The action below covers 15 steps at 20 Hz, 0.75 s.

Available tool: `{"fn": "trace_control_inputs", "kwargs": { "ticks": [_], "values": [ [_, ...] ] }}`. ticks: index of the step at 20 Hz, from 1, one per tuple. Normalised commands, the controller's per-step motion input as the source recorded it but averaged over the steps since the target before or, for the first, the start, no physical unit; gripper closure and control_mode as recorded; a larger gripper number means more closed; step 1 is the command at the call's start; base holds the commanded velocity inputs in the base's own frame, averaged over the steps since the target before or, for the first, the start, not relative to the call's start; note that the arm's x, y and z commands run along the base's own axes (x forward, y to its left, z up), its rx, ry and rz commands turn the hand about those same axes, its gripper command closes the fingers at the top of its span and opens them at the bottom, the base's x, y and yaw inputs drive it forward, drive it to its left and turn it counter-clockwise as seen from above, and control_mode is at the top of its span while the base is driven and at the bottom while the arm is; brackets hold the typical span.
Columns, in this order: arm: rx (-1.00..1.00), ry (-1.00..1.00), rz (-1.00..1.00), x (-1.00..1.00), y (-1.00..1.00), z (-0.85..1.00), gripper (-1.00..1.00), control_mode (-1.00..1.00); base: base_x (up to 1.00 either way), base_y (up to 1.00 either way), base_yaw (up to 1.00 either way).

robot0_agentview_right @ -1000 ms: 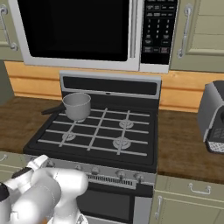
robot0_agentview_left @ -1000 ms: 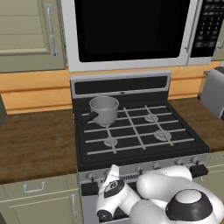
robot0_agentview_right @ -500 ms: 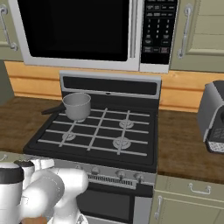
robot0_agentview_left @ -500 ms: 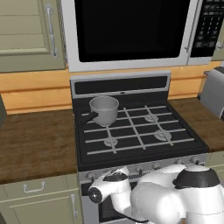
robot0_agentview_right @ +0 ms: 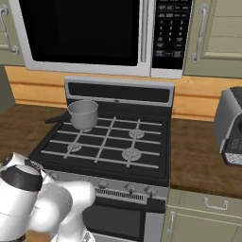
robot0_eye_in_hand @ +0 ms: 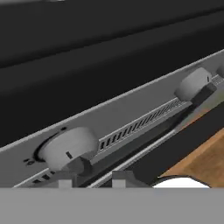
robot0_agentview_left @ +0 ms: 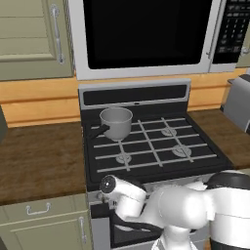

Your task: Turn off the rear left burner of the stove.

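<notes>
The stove [robot0_agentview_left: 146, 97] has a black cooktop with thin grey grates. A grey saucepan [robot0_agentview_left: 115, 122] stands on its rear left corner and hides the rear left burner beneath it. The other burner heads show, such as the front left one [robot0_agentview_left: 123, 158]. My gripper [robot0_agentview_left: 104, 193] is low against the left end of the stove's steel front. In the hand view my gripper [robot0_eye_in_hand: 92, 179] is open, with nothing between its fingertips [robot0_eye_in_hand: 65, 179]. A round grey knob [robot0_eye_in_hand: 70, 148] sits just beyond the left tip, and a second knob [robot0_eye_in_hand: 192, 83] lies farther along the panel.
A black-windowed microwave [robot0_agentview_left: 146, 34] hangs over the stove. Wooden counters flank it, with a grey coffee machine on the right one. Three knobs [robot0_agentview_right: 130, 188] show on the right part of the front panel. Cabinet drawers [robot0_agentview_left: 39, 210] sit below the left counter.
The arm has shifted slightly left and up in front of the stove, keeping the hand near the left end of the front panel.
</notes>
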Motion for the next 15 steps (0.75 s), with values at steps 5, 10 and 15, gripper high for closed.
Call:
{"fn": "trace_control_inputs", "kwargs": {
  "ticks": [5,10,15],
  "values": [
    [0.75,0.0,-0.52,-0.04,-0.6,0.1,1.0,-1.0,0.0,0.0,0.0],
    [0.64,0.0,-0.48,-0.01,-0.91,0.19,1.0,-1.0,0.0,0.0,0.0],
    [0.33,-0.07,-0.42,-0.05,-1.0,0.0,1.0,-1.0,0.0,0.0,0.0]
  ]
}}
